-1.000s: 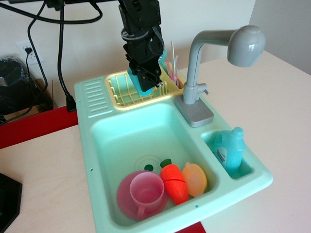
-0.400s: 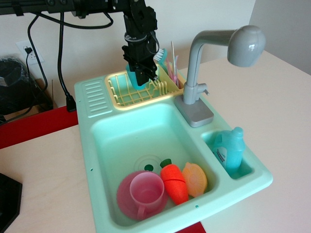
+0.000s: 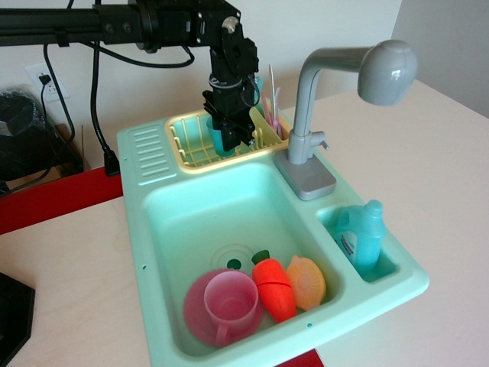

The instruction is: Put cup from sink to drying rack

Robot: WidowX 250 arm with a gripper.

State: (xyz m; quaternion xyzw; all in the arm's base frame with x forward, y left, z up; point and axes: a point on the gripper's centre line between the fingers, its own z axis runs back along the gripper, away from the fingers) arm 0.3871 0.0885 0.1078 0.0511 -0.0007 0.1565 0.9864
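The teal-blue cup (image 3: pixel 218 141) stands low inside the pale-yellow drying rack (image 3: pixel 187 147) at the back of the mint-green sink (image 3: pixel 164 222). My black gripper (image 3: pixel 230 131) reaches down from above and is shut on the cup, with its fingers on either side of it. The fingers hide the cup's right part. I cannot tell whether the cup's base rests on the rack bars.
The basin holds a pink mug (image 3: pixel 230 303) on a pink plate (image 3: pixel 195 315), a toy carrot (image 3: pixel 274 289) and an orange food piece (image 3: pixel 307 282). A blue soap bottle (image 3: pixel 361 234) stands in the right pocket. The grey faucet (image 3: pixel 324 93) rises right of the rack, next to the utensils (image 3: pixel 270 102).
My gripper has moved down with the cup, from above the rack's middle to low inside it. The arm now stretches in from the left.
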